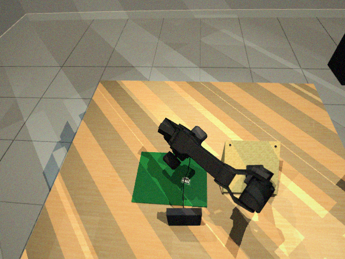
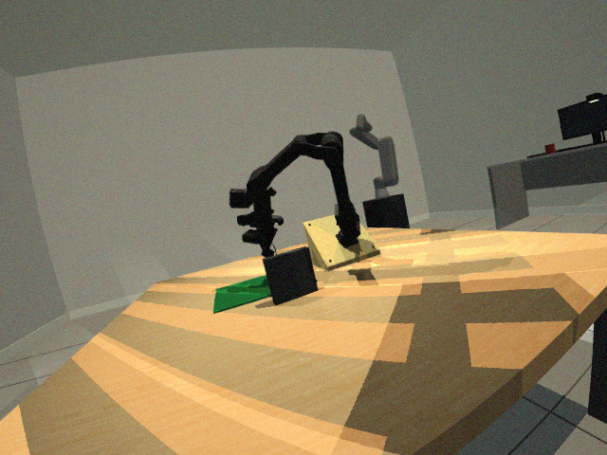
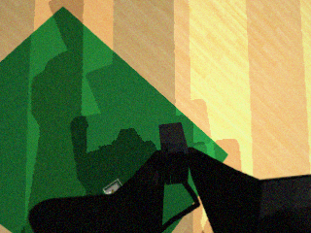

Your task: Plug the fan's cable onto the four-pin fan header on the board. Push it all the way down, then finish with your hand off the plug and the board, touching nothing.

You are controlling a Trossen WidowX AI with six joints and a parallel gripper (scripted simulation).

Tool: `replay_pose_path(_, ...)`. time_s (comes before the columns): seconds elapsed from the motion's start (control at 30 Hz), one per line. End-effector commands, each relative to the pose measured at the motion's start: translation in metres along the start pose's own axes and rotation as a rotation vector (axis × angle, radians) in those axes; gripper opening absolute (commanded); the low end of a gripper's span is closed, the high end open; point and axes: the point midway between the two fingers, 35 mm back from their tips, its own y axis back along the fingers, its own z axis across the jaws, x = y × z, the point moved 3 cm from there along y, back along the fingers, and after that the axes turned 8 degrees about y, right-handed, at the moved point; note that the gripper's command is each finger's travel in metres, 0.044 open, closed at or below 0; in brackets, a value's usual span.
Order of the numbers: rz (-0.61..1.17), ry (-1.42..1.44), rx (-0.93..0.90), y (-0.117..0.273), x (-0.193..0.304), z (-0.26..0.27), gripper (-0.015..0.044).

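Fan plug [image 3: 173, 138], dark, is in your gripper [image 1: 182, 159] [image 2: 267, 253] [image 3: 174, 154], pinched btwn the fingertips; jaws closed on it, approx. upright. Its cable [image 1: 183, 195] [image 3: 196, 198], thin & blk, loops out below the plug in wrist view. Plug not seated: the 4-pin header [image 1: 185, 180] [image 3: 112, 186], pale-rimmed, shows off to one side of your fingers, apart from the plug. Pins too small to count. You have the claw above the green board [image 1: 156, 189] [image 2: 237, 294] [image 3: 121, 87], toward its far edge in top view; its shadow falls across the board & around the header. Exact ht. above board: can't tell. Next out, blk block [image 1: 184, 216] [image 2: 290, 275] stands just beside the board's near edge (top view), w/ the cable running from it across the board, up toward your claw. Yellow slanted plate [image 1: 250, 153] [image 2: 325, 240], dk holes at corners, sits on the wood table [image 1: 133, 237] [image 2: 220, 362], on the other side of the board, apart from it; your arm's lower end partly covers it. Bkgd, ext. view: grey arm [image 2: 388, 161] on a blk box [image 2: 386, 210], then at R edge of frame a desk [image 2: 507, 195] w/ monitor [image 2: 583, 118] & small red item [image 2: 550, 148].
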Motion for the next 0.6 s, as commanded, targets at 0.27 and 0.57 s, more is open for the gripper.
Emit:
replay_pose_path(0.27, -0.169, -0.011, 0.077, -0.006, 0.008, 0.002, 0.0)
replay_pose_path(0.57, -0.318, -0.026, 0.109, -0.009, 0.014, 0.005, 0.0)
